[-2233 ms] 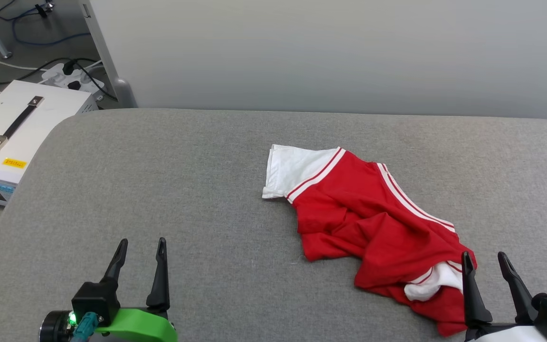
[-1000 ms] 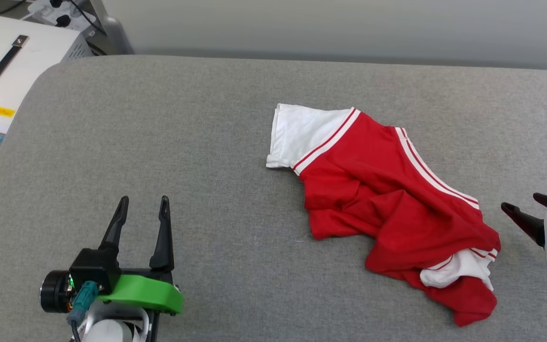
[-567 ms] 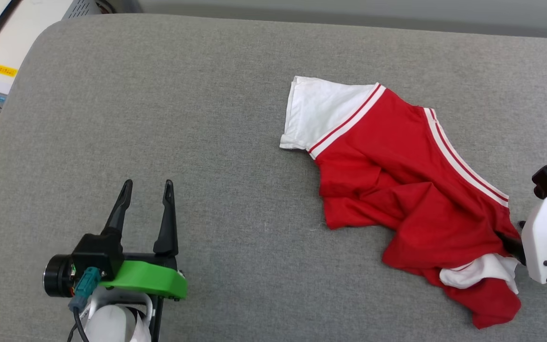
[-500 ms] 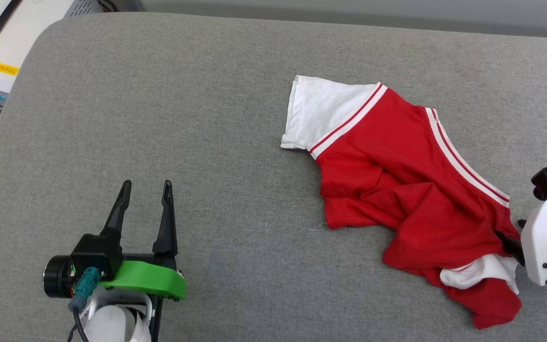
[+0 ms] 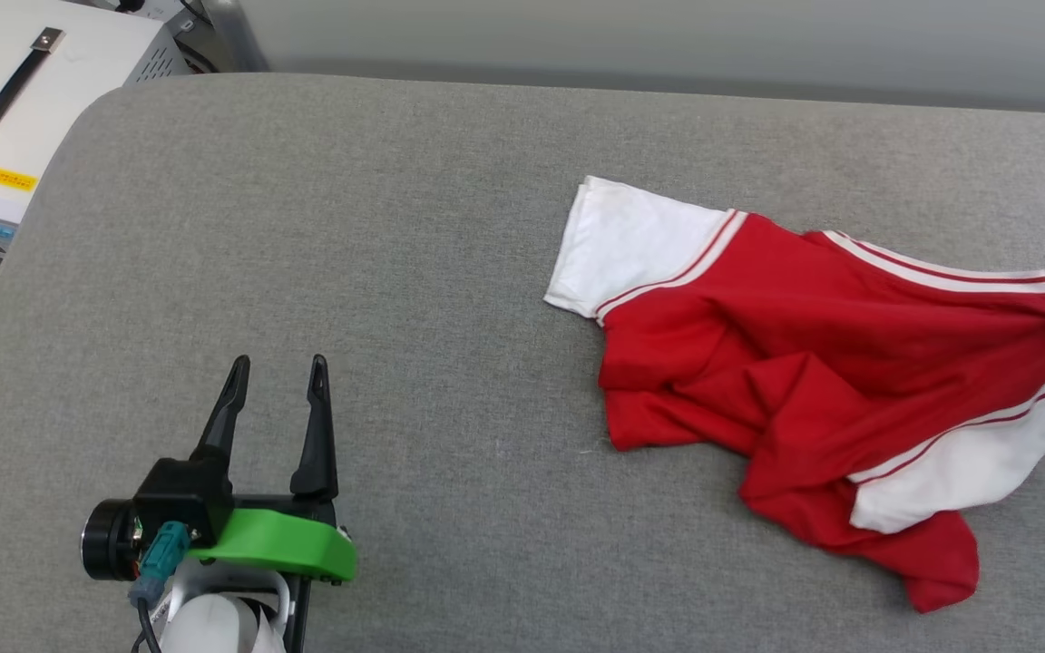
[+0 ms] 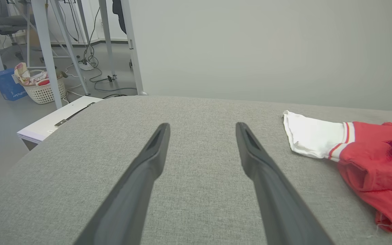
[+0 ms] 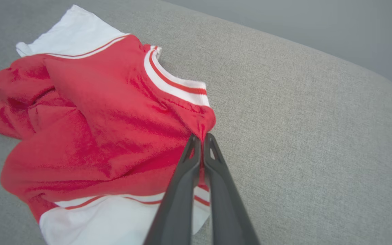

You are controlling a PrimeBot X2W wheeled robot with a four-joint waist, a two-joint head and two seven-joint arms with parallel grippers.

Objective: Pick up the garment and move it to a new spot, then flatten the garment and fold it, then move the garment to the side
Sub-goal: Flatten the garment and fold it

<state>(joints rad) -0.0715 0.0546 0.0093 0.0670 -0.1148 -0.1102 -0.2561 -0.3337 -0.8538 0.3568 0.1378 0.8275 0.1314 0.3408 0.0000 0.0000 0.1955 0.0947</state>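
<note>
And the right gripper (image 7: 201,137) is biting now: half a second back its fingers were standing apart just beside the right edge of the garment (image 5: 804,363), and now they are clamping together on a pinch of red fabric right next to the striped trim (image 7: 175,83). The cloth is stretching toward that pinch, creases are fanning out from it across the red body, and the lower white sleeve (image 5: 958,472), which was lying bunched under a red fold a moment ago, is spreading out. The rest of the garment is lying crumpled on the right half of the grey padded surface (image 5: 350,227), its other white sleeve (image 5: 640,245) pointing toward the middle. That end is looking barely shifted, though the head camera is moving too, so I am not reading much into it. The left gripper (image 5: 275,365) is sitting this one out as before, fingers wide apart and holding nothing, hovering over bare grey well apart from the cloth. For the task, the grasp is looking made, so a short drag to flatten the garment is getting under way, while folding and moving aside are both waiting. A single edge pinch on such thin-looking fabric is likely going to pull the cloth out a little flatter
</note>
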